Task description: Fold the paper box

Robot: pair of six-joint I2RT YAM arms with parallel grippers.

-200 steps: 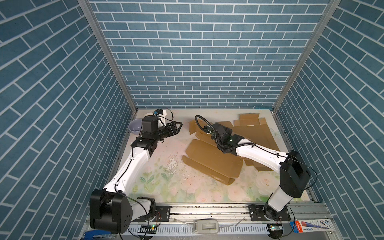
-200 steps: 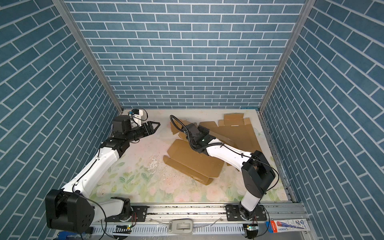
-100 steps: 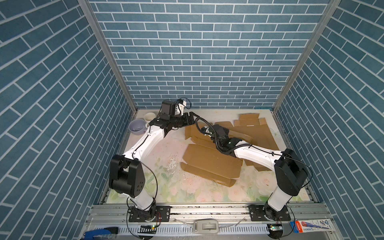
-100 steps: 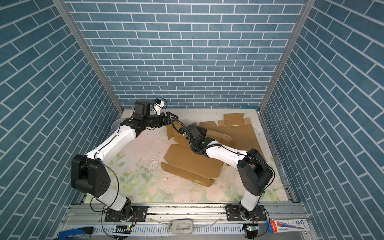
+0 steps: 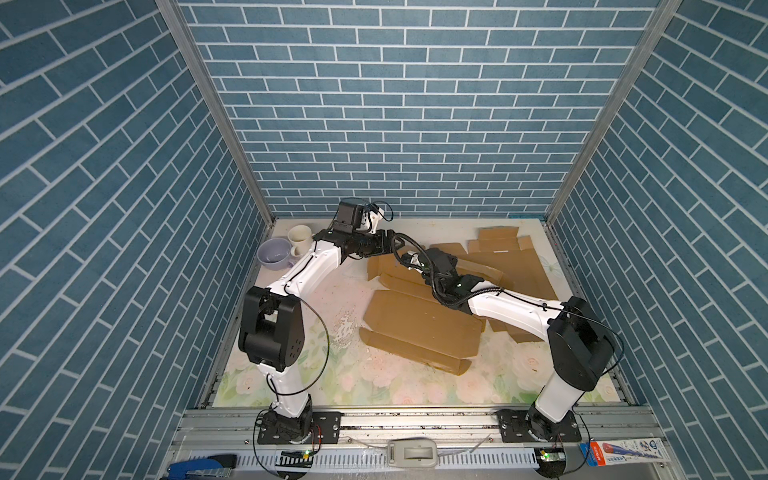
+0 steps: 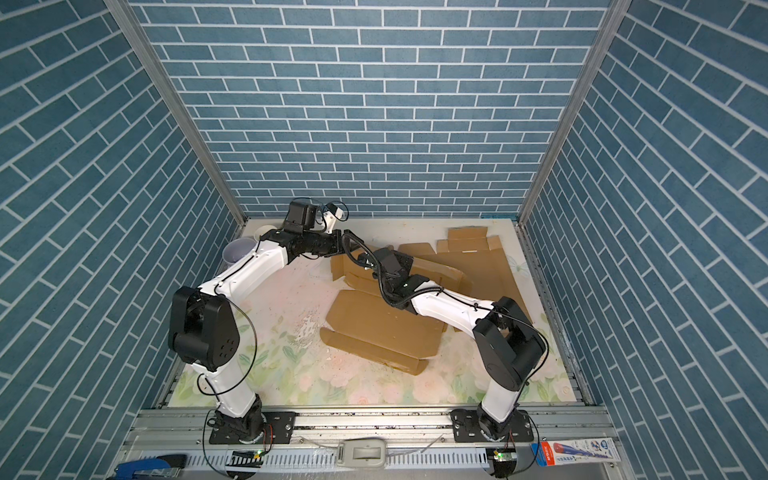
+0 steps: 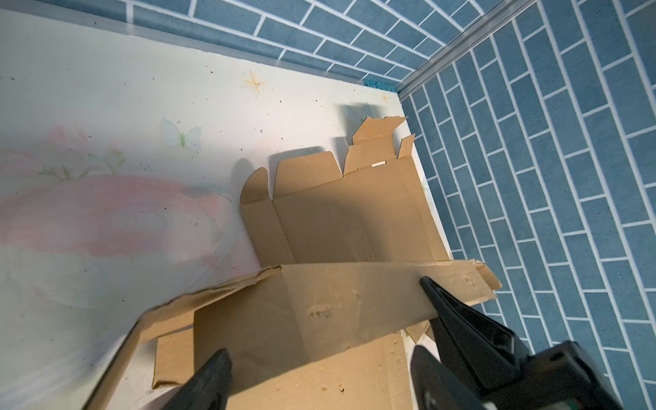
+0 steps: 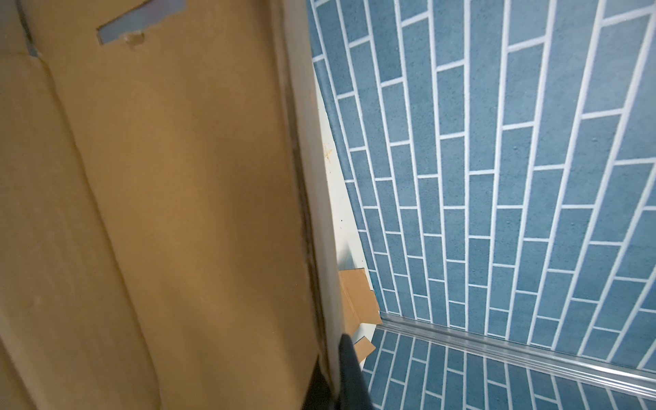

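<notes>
The paper box is a flat brown cardboard blank on the flowered table, seen in both top views. Its far flap is raised. My right gripper reaches in from the right and is shut on that flap's edge. In the right wrist view the cardboard fills the left half of the picture, pinched at the gripper. My left gripper has come across the back and hovers open at the same flap. In the left wrist view the flap lies between its spread fingertips.
A second flattened cardboard blank lies at the back right against the wall. A purple cup and a white mug stand in the back left corner. White crumbs are scattered left of the box.
My left arm has swung from the back left, by the cups, across to the raised flap. The right gripper has kept its hold and shifted the flap slightly to the left.
</notes>
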